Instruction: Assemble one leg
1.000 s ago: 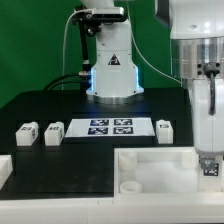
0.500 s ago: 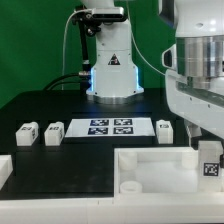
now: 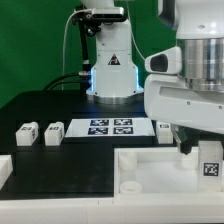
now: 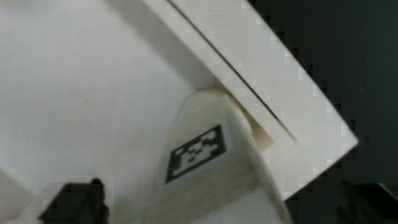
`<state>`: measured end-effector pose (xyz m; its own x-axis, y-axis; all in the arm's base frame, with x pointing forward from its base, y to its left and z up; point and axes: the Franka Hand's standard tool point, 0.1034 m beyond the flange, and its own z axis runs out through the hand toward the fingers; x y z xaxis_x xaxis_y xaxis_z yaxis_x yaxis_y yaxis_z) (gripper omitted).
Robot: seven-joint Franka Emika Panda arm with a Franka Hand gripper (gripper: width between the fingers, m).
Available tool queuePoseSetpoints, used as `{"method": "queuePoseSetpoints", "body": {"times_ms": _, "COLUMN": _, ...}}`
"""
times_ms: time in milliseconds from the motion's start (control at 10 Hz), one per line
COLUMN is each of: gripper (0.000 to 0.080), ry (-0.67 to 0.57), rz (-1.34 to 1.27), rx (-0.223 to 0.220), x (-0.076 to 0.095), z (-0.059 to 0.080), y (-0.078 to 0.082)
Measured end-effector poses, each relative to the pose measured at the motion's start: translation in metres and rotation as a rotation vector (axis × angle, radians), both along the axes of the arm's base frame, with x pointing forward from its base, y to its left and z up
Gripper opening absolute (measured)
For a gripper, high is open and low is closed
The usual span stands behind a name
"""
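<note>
One leg [image 3: 211, 160], a small white block with a black-and-white tag, stands in the near right corner of the large white tray part [image 3: 150, 160]. My gripper [image 3: 188, 142] hangs right above it. In the wrist view the leg [image 4: 199, 152] lies between my two dark fingertips [image 4: 75, 200], with a gap on each side. The gripper [image 4: 217, 206] is open and holds nothing. Three more legs lie on the black table: two at the exterior view's left [image 3: 26, 134] [image 3: 54, 131] and one behind the tray [image 3: 165, 129].
The marker board [image 3: 110, 126] lies flat at the table's middle, in front of the robot base [image 3: 112, 70]. The tray's raised rim [image 4: 249, 70] runs close beside the leg. A white part shows at the near left edge [image 3: 4, 170].
The hand has turned in place and the gripper has opened. The leg stays standing in the tray's corner.
</note>
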<state>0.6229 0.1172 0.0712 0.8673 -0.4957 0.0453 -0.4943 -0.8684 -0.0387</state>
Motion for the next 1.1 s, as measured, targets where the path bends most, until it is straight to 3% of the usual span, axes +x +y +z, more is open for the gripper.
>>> {"method": "queuePoseSetpoints", "body": {"times_ms": 300, "gripper": 0.0649, "ry": -0.003, "rz": 0.167, "rx": -0.013, "x": 0.001, "z": 0.0, "y": 0.002}}
{"method": "queuePoseSetpoints", "body": {"times_ms": 400, "gripper": 0.0531, "ry": -0.002, "rz": 0.123, "rx": -0.01, "x": 0.0, "z": 0.0, "y": 0.002}}
{"method": "queuePoseSetpoints", "body": {"times_ms": 500, "gripper": 0.0531, "ry": -0.002, "rz": 0.126, "rx": -0.011, "x": 0.0, "z": 0.0, "y": 0.002}}
{"method": "queuePoseSetpoints", "body": {"times_ms": 600, "gripper": 0.0349, "ry": -0.001, "rz": 0.089, "rx": -0.009, "x": 0.0, "z": 0.0, "y": 0.0}}
{"method": "queuePoseSetpoints", "body": {"times_ms": 700, "gripper": 0.0315, "ry": 0.006, "rz": -0.011, "rx": -0.012, "x": 0.0, "z": 0.0, "y": -0.005}}
{"method": "queuePoseSetpoints", "body": {"times_ms": 1100, "gripper": 0.0315, "ry": 0.02, "rz": -0.188, "rx": -0.042, "x": -0.003, "z": 0.001, "y": -0.02}}
